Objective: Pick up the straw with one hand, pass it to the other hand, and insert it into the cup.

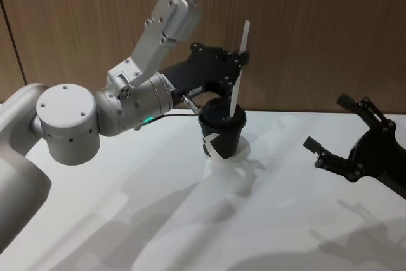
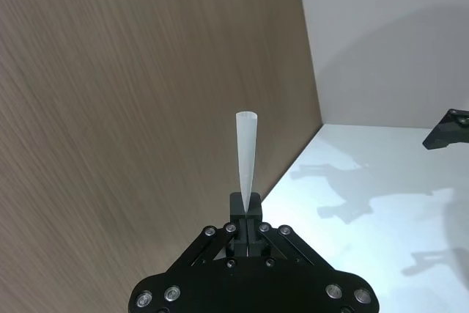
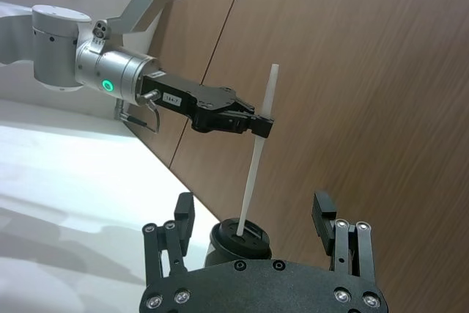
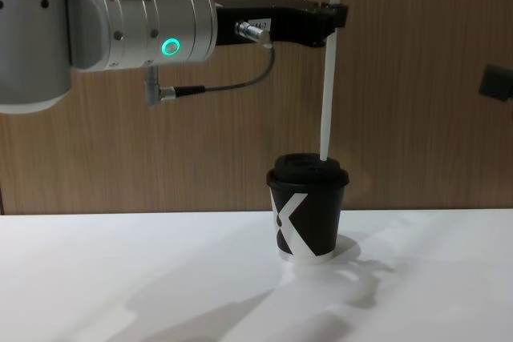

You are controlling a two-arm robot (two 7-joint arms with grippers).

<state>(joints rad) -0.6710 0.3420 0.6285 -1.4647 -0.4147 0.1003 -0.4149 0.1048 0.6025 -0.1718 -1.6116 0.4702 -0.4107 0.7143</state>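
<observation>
Left claw (image 1: 240, 61) clamped on straw (image 1: 238, 71), lower tip at lid of cup (image 1: 222, 133) mid-counter (image 1: 158, 220). Right claw (image 1: 330, 128) at cup's 3 o'clock, fingers apart, holding nothing.

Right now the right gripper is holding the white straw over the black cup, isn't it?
No, it's the left gripper that holds the straw over the cup, as the chest view shows. The right gripper sits open off to the side.

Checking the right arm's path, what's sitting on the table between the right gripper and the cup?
Nothing: in the head view the white table is bare between the open right gripper and the cup.
</observation>
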